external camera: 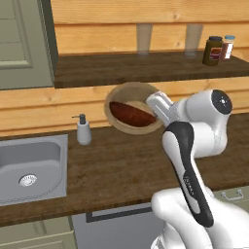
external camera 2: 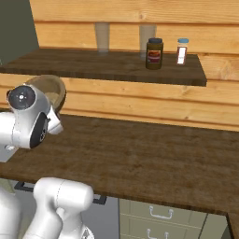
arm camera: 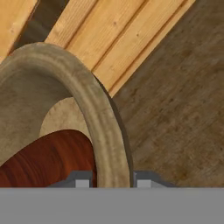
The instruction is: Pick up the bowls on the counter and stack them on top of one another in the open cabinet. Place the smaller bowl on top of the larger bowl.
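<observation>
Between my jaws sits the tan bowl's [arm camera: 103,122] thick rim, held tight, tipped up above the brown bench [external camera: 121,170], red-brown bowl [external camera: 132,114] inside.

Glossy white rounded arm segments, dark joint covers, round grey-black joint cap
</observation>
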You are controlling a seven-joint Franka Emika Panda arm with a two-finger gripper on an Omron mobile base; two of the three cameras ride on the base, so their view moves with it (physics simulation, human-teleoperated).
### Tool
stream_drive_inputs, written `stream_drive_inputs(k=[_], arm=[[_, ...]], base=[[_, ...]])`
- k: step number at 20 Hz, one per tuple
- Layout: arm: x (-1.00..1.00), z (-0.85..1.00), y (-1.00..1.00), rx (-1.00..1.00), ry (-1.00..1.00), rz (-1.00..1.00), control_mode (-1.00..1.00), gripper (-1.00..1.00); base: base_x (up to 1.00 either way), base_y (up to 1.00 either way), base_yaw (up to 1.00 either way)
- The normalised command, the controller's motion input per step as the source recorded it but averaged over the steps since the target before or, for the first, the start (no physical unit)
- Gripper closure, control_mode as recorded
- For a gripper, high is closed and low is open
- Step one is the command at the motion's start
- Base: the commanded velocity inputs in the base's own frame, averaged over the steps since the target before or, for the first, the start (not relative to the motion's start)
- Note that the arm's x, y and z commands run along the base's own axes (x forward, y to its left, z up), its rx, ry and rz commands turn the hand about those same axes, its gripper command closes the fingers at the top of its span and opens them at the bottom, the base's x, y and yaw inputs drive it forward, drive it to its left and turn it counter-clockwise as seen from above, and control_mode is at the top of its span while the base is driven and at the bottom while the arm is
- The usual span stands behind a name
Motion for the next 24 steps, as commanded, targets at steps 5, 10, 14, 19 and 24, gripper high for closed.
stream_drive_inputs(k=[5,10,14,19,24], arm=[[-0.62,1.00,0.00,0.16,0.00,-0.12,-1.00,1.00],[0.61,0.97,0.06,0.17,0.00,-0.21,-1.00,1.00],[1.00,0.40,0.44,0.07,0.00,-0.21,-1.00,1.00],[1.00,0.00,0.53,0.00,0.00,-0.14,-1.00,1.00],[1.00,0.00,0.29,0.00,0.00,-0.12,-1.00,1.00]], base=[[0.00,0.00,0.00],[0.00,0.00,0.00],[0.00,0.00,0.00],[0.00,0.00,0.00],[0.00,0.00,0.00]])
